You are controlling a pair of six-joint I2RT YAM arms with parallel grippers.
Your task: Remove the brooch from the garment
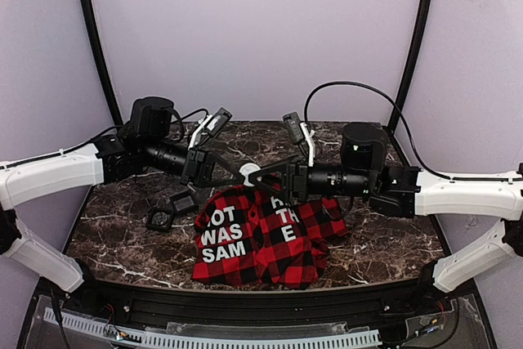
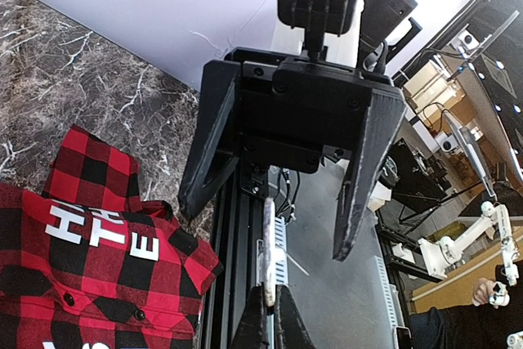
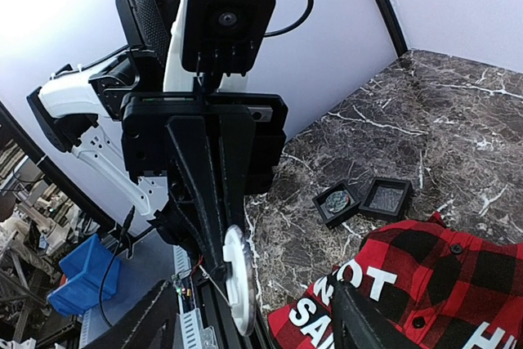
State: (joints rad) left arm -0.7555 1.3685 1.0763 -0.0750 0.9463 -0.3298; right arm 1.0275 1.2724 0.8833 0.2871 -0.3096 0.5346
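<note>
The brooch (image 1: 249, 172), a small pale round disc, is held in the air between the two arms, just above the far edge of the garment (image 1: 261, 234) and apart from it. My left gripper (image 2: 272, 293) is shut on the brooch (image 2: 270, 243), seen edge-on. My right gripper (image 3: 255, 304) is open wide, one finger on each side of the brooch (image 3: 239, 279) without touching it. The red-and-black plaid garment lies crumpled on the marble table; it also shows in the left wrist view (image 2: 90, 243) and the right wrist view (image 3: 433, 284).
Two small black square frames (image 1: 167, 210) lie on the table left of the garment; one (image 3: 337, 202) holds a round insert, the other (image 3: 386, 196) sits beside it. The marble table (image 1: 376, 243) ends at a black rail in front.
</note>
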